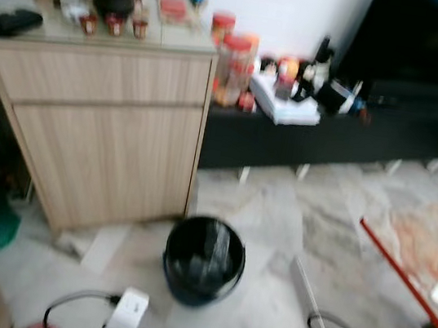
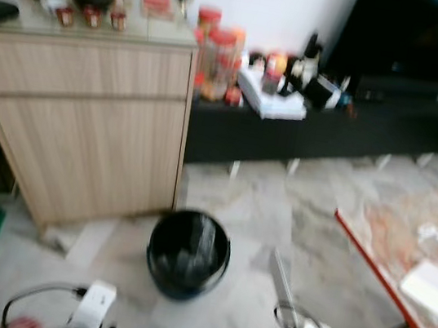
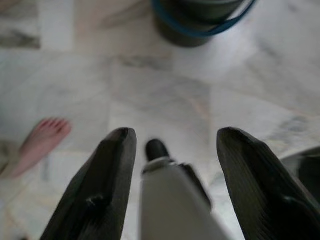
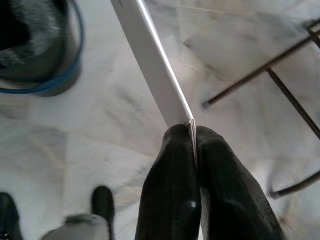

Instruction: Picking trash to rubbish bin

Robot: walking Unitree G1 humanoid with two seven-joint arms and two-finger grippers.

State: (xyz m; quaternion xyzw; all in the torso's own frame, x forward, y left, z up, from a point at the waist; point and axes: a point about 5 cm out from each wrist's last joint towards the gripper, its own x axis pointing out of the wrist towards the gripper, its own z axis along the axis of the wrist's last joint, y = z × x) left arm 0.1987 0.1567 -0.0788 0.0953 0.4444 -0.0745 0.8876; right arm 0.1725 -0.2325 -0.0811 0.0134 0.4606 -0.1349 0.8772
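Right hand (image 4: 194,150) clamped on a flat white strip (image 4: 150,60), angled toward the bin (image 1: 203,259) just far-left for dropping in; left hand (image 3: 172,165) apart, empty, low over floor (image 1: 276,222).

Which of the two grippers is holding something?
The right gripper: its fingers are shut on a flat white strip. The left gripper is open and empty.

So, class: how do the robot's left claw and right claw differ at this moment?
The left claw has its fingers spread wide and holds nothing; the right claw is shut on a thin white sheet. The left claw points at bare marble floor, while the right claw's sheet reaches towards the black rubbish bin. Both have black fingers.
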